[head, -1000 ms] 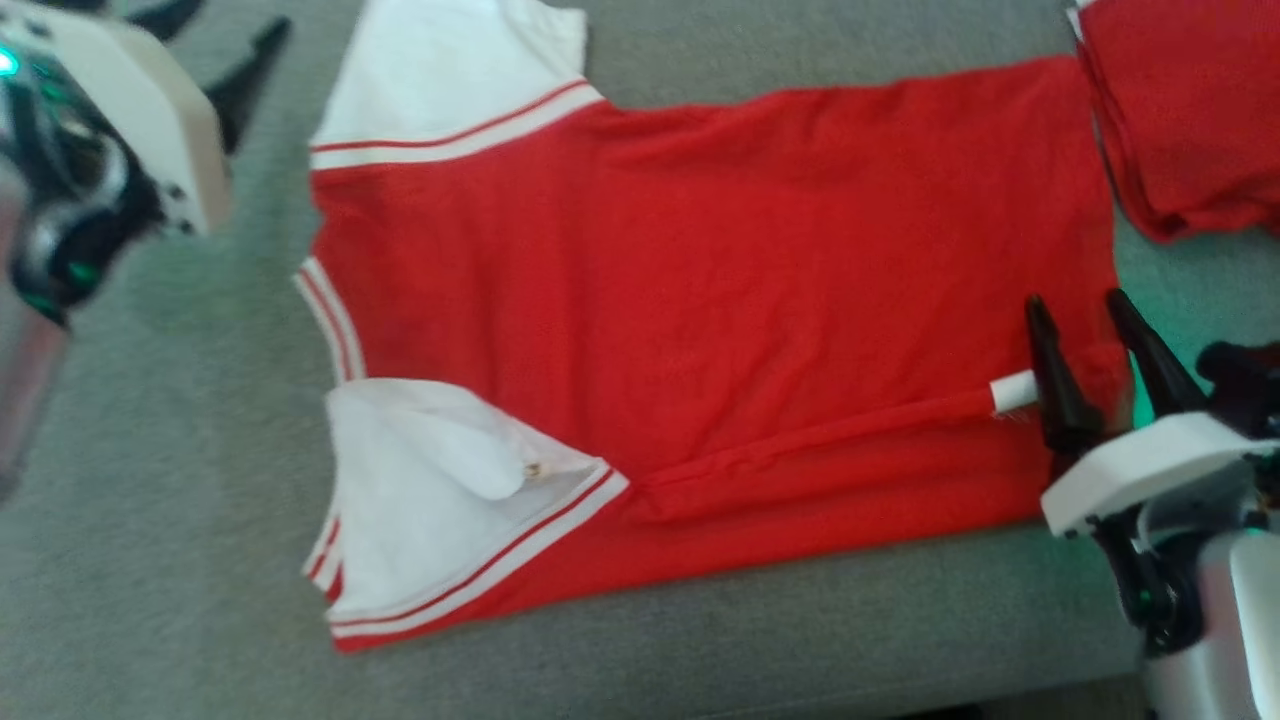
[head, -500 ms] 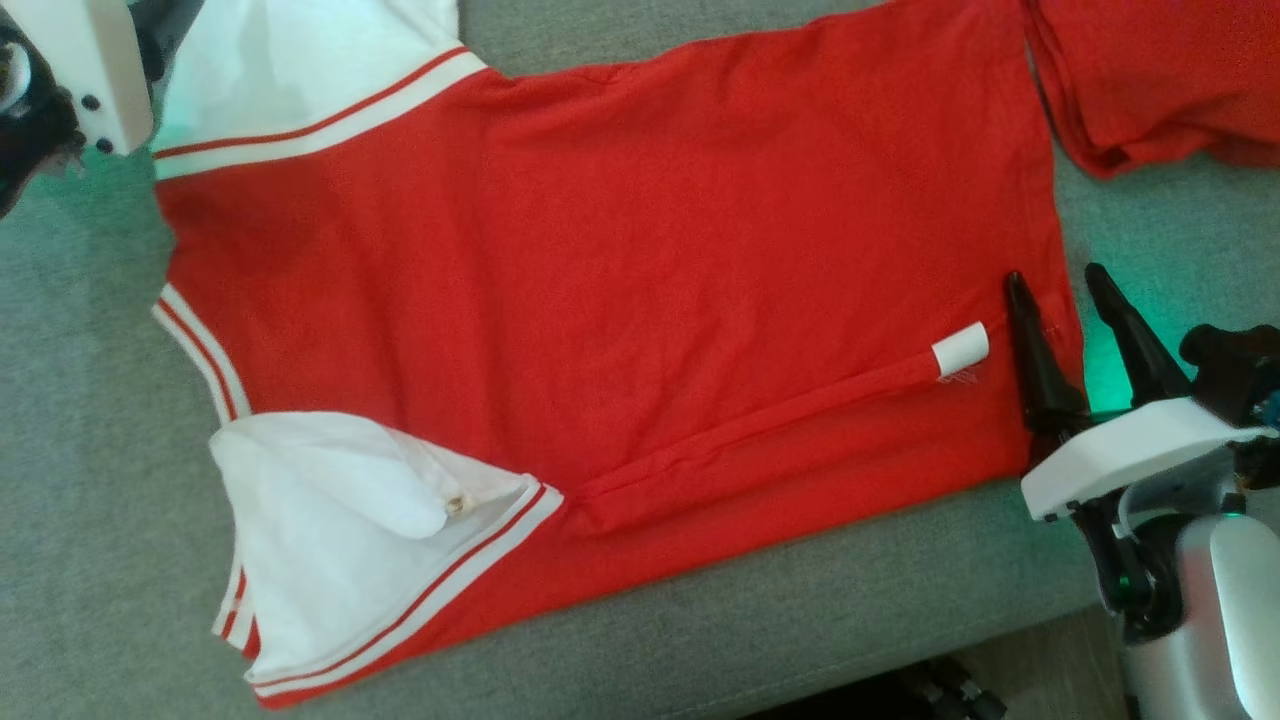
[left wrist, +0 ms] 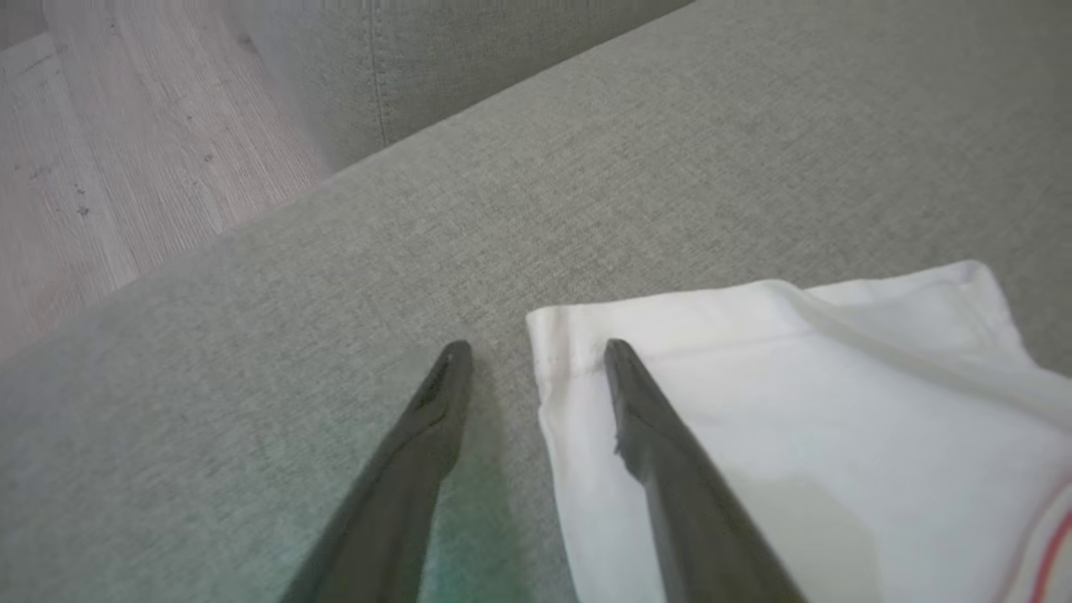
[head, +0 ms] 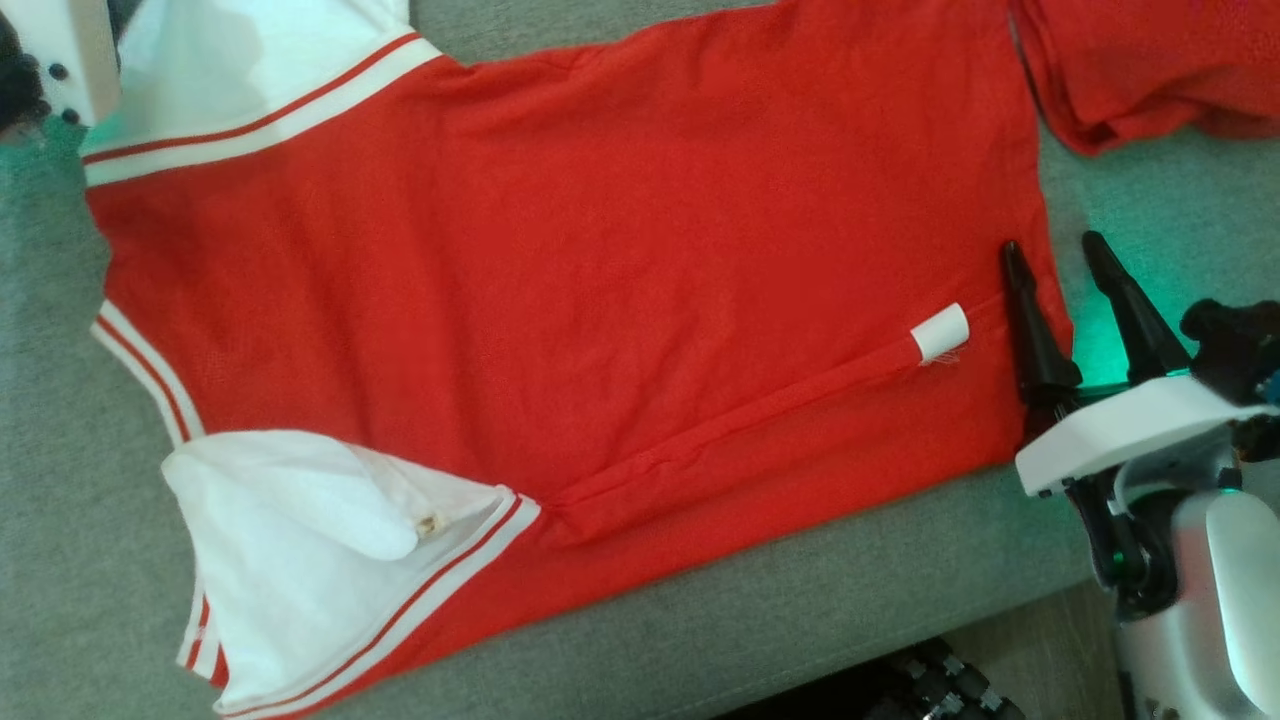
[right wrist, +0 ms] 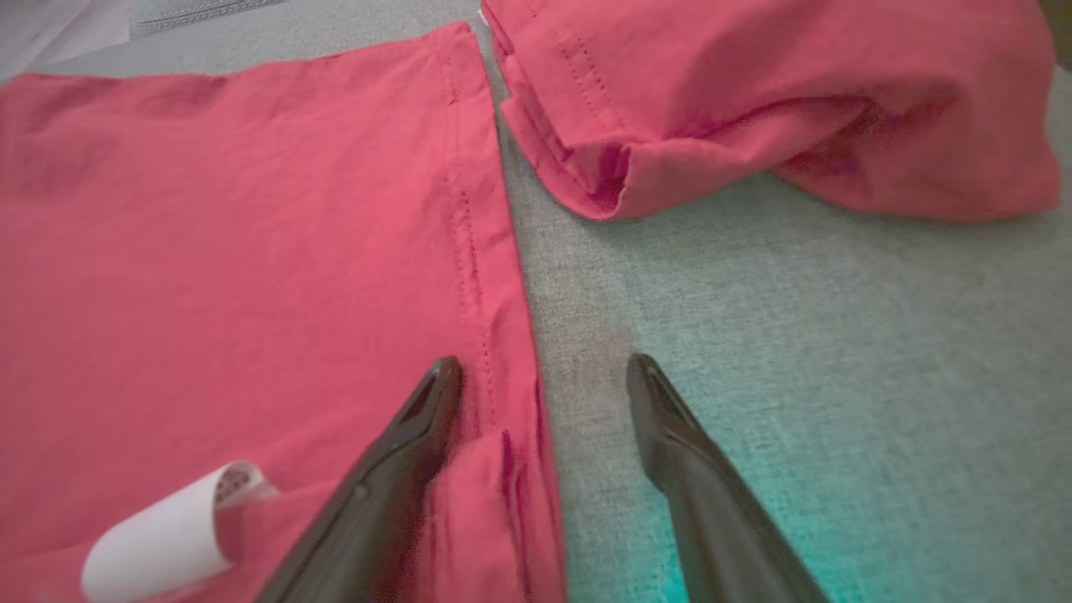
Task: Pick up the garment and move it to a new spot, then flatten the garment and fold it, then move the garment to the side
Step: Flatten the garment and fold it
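The garment (head: 600,250) is red with white sleeves and lies spread flat on the grey cushion (head: 820,590). My right gripper (head: 1050,245) is open and straddles the hem's near corner: one finger rests on the red cloth (right wrist: 251,251), the other on bare cushion, beside a white label (right wrist: 159,536). In the left wrist view my left gripper (left wrist: 536,347) is open around the corner of the far white sleeve (left wrist: 796,377). One of its fingers lies on the sleeve and the other on the cushion. That arm's white housing (head: 65,50) sits at the head view's top left.
A second red garment (head: 1150,60) lies bunched just past the hem, also seen as a folded red heap (right wrist: 754,100). The cushion's front edge runs along the bottom, with dark gear (head: 940,685) below it. Wooden floor (left wrist: 109,167) lies beyond the cushion's far side.
The head camera has shifted, sliding the picture left and tilting it, the hem side up and the neck side down. My left gripper has come in from beside the garment to the far sleeve's corner. The right gripper stays at the hem.
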Available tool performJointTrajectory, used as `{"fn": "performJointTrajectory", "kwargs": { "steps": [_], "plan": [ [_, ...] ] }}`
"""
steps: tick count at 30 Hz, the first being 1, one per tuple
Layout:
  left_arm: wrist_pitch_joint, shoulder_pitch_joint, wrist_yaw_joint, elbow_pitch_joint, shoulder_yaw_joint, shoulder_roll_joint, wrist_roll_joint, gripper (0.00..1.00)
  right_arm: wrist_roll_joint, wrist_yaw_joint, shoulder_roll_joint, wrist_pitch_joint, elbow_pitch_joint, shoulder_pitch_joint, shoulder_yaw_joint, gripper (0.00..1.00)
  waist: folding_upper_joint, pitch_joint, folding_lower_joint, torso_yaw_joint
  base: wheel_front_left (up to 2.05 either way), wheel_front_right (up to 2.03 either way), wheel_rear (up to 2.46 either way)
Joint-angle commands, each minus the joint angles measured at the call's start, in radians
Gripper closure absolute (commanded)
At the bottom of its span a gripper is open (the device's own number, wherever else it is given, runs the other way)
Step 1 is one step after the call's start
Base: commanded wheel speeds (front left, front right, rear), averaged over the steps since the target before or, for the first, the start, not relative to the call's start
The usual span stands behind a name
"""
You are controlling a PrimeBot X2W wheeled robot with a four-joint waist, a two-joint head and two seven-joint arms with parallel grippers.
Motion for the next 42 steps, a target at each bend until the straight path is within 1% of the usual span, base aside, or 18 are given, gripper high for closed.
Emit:
{"fn": "performJointTrajectory", "kwargs": {
  "steps": [1, 2, 3, 6, 10, 11, 16, 17, 21, 24, 28, 30, 33, 37, 42],
  "plan": [
    [-0.002, -0.041, 0.002, -0.020, 0.021, 0.053, -0.020, 0.64, -0.002, -0.001, -0.002, -0.003, -0.003, 0.010, 0.016, 0.00, 0.0000, -0.001, 0.0000, -0.005, 0.00, 0.00, 0.00],
    [-0.001, -0.040, 0.002, -0.021, 0.014, 0.056, -0.027, 0.76, -0.001, -0.001, -0.001, -0.004, 0.000, 0.010, 0.015, 0.00, 0.0000, -0.001, 0.0000, -0.007, 0.00, 0.00, 0.00],
    [0.000, -0.041, 0.002, -0.023, 0.007, 0.059, -0.033, 1.00, -0.001, -0.001, -0.001, -0.005, 0.003, 0.009, 0.013, 0.00, 0.0000, -0.002, 0.0000, -0.008, 0.00, 0.00, 0.00],
    [-0.002, -0.042, 0.002, -0.032, -0.009, 0.066, -0.059, 1.00, 0.002, -0.001, -0.002, -0.006, 0.008, 0.006, 0.009, 0.00, 0.0000, -0.003, 0.0000, -0.011, 0.00, 0.00, 0.00],
    [-0.059, -0.049, 0.002, -0.047, -0.032, 0.069, -0.061, 1.00, 0.005, -0.001, -0.006, -0.008, 0.006, -0.004, 0.008, 0.00, 0.0000, -0.015, 0.0000, -0.004, 0.00, 0.00, 0.00],
    [-0.059, -0.049, 0.002, -0.047, -0.032, 0.069, -0.061, 1.00, 0.005, -0.001, -0.006, -0.008, 0.006, -0.004, 0.008, 0.00, 0.0000, -0.015, 0.0000, -0.004, 0.00, 0.00, 0.00],
    [-0.184, -0.044, 0.002, -0.055, -0.077, 0.059, -0.043, 1.00, 0.018, -0.001, -0.022, 0.029, -0.013, -0.023, 0.019, 0.00, 0.0000, -0.058, 0.0000, 0.029, 0.00, 0.00, 0.00],
    [-0.232, -0.037, 0.002, -0.060, -0.098, 0.050, -0.047, 1.00, 0.023, -0.001, -0.037, 0.054, -0.022, -0.044, 0.027, 0.00, 0.0000, -0.080, 0.0000, 0.051, 0.00, 0.00, 0.00],
    [-0.324, -0.027, 0.002, -0.068, -0.136, 0.032, -0.064, 1.00, 0.038, -0.001, -0.073, 0.121, -0.009, -0.123, 0.041, 0.00, 0.0000, -0.122, 0.0000, 0.102, 0.00, 0.00, 0.00],
    [-0.379, -0.019, 0.002, -0.070, -0.156, 0.016, -0.100, 1.00, 0.048, -0.001, -0.103, 0.201, 0.035, -0.206, 0.057, 0.00, 0.0000, -0.147, 0.0000, 0.142, 0.00, 0.00, 0.00],
    [-0.441, -0.014, 0.002, -0.068, -0.194, 0.000, -0.127, 1.00, 0.081, -0.001, -0.119, 0.341, 0.146, -0.327, 0.048, 0.00, 0.0000, -0.179, 0.0000, 0.195, 0.00, 0.00, 0.00],
    [-0.461, -0.018, 0.002, -0.070, -0.214, -0.007, -0.140, 1.00, 0.065, -0.001, -0.143, 0.394, 0.196, -0.389, 0.050, 0.00, 0.0000, -0.188, 0.0000, 0.218, 0.00, 0.00, 0.00],
    [-0.481, -0.029, 0.002, -0.075, -0.246, -0.013, -0.155, 1.00, 0.045, -0.001, -0.162, 0.446, 0.271, -0.465, 0.057, 0.00, 0.0000, -0.196, 0.0000, 0.242, 0.00, 0.00, 0.00],
    [-0.502, -0.049, 0.002, -0.083, -0.292, -0.020, -0.168, 1.00, 0.013, -0.001, -0.187, 0.498, 0.354, -0.526, 0.065, 0.00, 0.0000, -0.201, 0.0000, 0.262, 0.00, 0.00, 0.00],
    [-0.525, -0.077, 0.002, -0.088, -0.342, -0.032, -0.185, 1.00, -0.007, -0.001, -0.208, 0.543, 0.397, -0.544, 0.073, 0.00, 0.0000, -0.199, 0.0000, 0.267, 0.00, 0.00, 0.00]
  ]
}}
